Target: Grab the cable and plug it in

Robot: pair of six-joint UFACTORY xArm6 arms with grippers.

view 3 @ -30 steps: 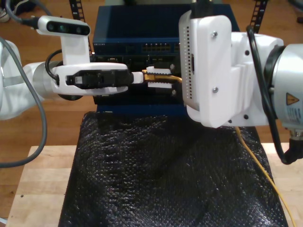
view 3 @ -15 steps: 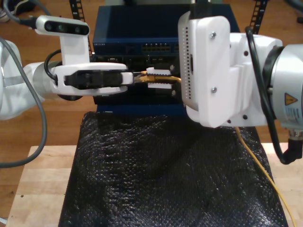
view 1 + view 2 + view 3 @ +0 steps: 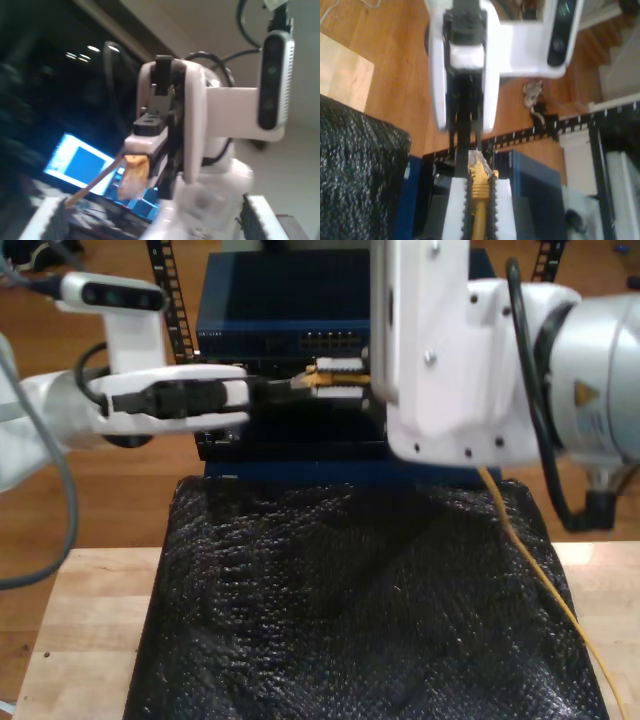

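**At the rack front: cable pinched, connector between two grippers**

In front of the blue network switch [image 3: 270,325], my second gripper [image 3: 480,182] has its white, saw-toothed jaws pressed together on the cable [image 3: 480,210], with the connector end poking just past their tips. The second wrist view makes that pinch plain. The exterior view adds the thin yellow cable trailing down over the black, pebbly mat [image 3: 340,610] on the pale wooden table [image 3: 85,630]. My first gripper [image 3: 270,386] reaches in from the exterior view's left, its dark tips right at the connector. In the blurred first wrist view its ribbed white pads [image 3: 50,220] stand spread wide apart.
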